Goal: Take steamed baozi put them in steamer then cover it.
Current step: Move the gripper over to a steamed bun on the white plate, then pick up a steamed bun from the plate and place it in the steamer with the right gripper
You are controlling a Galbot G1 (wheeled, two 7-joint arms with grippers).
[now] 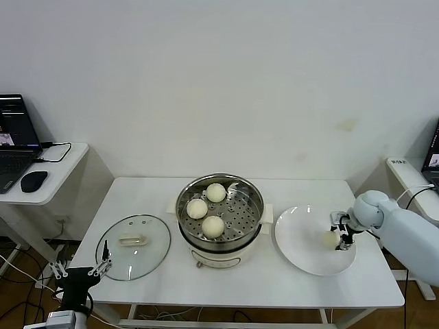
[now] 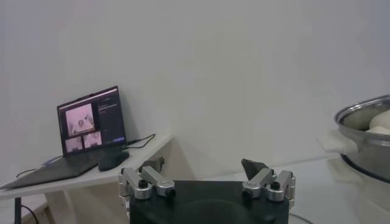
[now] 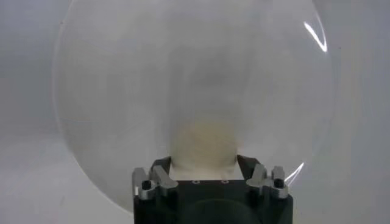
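A black laptop (image 1: 12, 140) and a dark mouse (image 1: 33, 181) sit on a small white side desk (image 1: 58, 181) at the robot's far left, and another white unit (image 1: 406, 173) stands at the far right; nothing lies between the steamer and the plate. The work surface is a white rectangular table (image 1: 254, 281) set against a plain white wall (image 1: 219, 75). On it, a round clear glass cover with a cream bar handle (image 1: 133, 247) lies flat at the left, and the round shiny stainless-steel steamer on its cream base (image 1: 219, 218) stands in the middle with three smooth cream-white steamed baozi (image 1: 212, 225) on its perforated tray. A flat round white plate (image 1: 302, 257) lies to the right. The fourth cream-white bun (image 3: 203, 146) rests on that plate, and the right gripper (image 1: 341, 236) stands around it, fingers (image 3: 159, 170) closing on its two sides. The left gripper (image 1: 101, 264) waits raised off the table's left front corner, jaws spread wide and holding nothing.
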